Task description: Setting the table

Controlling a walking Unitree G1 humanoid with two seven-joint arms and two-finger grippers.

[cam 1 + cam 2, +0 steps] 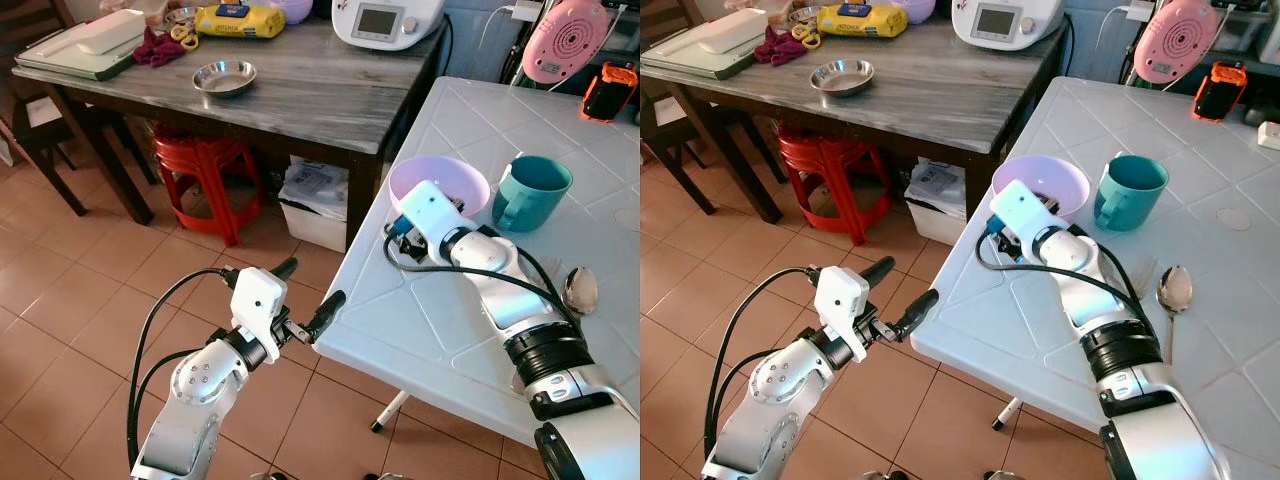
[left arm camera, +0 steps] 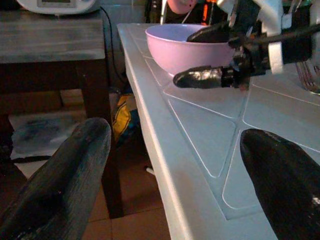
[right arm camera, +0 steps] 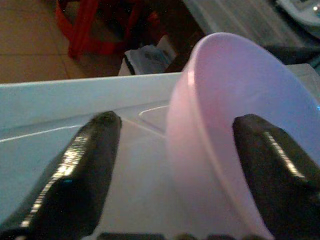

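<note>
Bowl (image 1: 1040,184) placement is the step in hand, I'd say: the pink bowl sits on the white table (image 1: 1240,330), near the table corner that faces the dark wooden table (image 1: 940,80). Right gripper (image 3: 170,165) straddles the bowl's near rim, one finger outside the wall, the other inside the bowl. Fingers (image 3: 80,170) are spread wide with a visible gap to the wall on the outside one, so nothing looks clamped; whether the inner one touches the bowl I can't tell

Teal mug (image 1: 1130,192) stands just beside the bowl, on the side away from that corner. Spoon (image 1: 1173,290) lies flat on the white table, farther along from the bowl past the right forearm, well apart from it

Left gripper (image 1: 305,300) hovers off the white table's edge, near the same corner as the bowl, fingers apart, holding nothing

Next move, as I read it: either close on the rim to shift the bowl to its setting spot, or back straight off along the fingers if it's already placed. Thin rim, light bowl, so a sideways pull-out could drag or tip it towards the mug. Steel bowl (image 1: 224,77) on the dark wooden table looks like a possible later fetch
</note>
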